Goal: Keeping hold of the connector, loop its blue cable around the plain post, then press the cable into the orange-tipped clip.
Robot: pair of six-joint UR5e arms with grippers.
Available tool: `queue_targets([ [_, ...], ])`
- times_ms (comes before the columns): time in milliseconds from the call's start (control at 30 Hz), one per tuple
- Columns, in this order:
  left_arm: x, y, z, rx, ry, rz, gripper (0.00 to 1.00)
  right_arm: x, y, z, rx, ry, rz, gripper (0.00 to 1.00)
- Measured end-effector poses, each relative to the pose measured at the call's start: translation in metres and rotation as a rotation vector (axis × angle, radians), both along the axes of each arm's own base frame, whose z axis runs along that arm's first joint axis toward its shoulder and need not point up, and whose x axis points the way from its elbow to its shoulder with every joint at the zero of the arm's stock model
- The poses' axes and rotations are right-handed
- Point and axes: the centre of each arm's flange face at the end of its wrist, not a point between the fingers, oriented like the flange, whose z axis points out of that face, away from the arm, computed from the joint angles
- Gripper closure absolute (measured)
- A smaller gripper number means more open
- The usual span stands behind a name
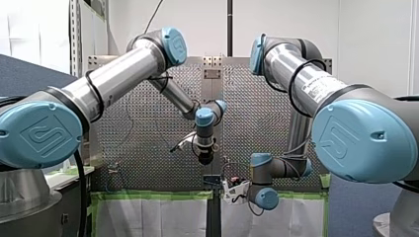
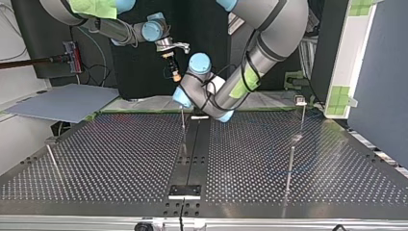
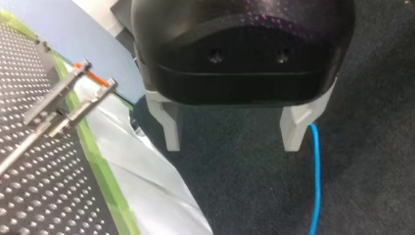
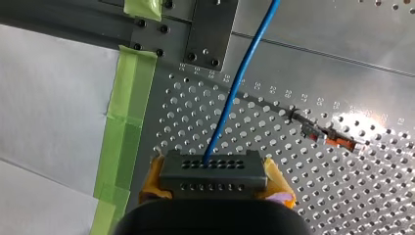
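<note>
In the right wrist view my right gripper is shut on a grey connector, yellow pads on both its sides. The blue cable runs straight out of the connector over the perforated plate. An orange-tipped clip lies ahead and to one side. My left gripper stands open over dark floor off the table's edge, nothing between its pale fingers. A stretch of blue cable hangs beside one finger. A second orange-tipped clip stands on the table edge nearby.
Thin metal posts stand on the perforated table: one near the middle, two at the top view's right, one at its left. Green tape lines the table's edge. My right gripper sits lower than my left gripper.
</note>
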Motion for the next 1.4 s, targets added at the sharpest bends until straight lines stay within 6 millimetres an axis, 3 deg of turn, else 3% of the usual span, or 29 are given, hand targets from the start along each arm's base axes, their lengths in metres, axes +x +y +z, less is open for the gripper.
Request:
queue_targets([
  [267,0.004,0.004,-0.039,0.043,0.031,0.015,0.00,0.003,0.003,0.000,-0.002,0.004,0.008,1.00],
  [1133,-0.003,0.017,-0.120,0.076,0.050,0.031,0.00,0.005,0.006,0.000,-0.005,0.009,0.013,1.00],
  [1400,0.000,0.032,-0.139,0.075,0.037,0.070,0.00,0.005,0.006,0.000,-0.005,0.012,0.008,1.00],
])
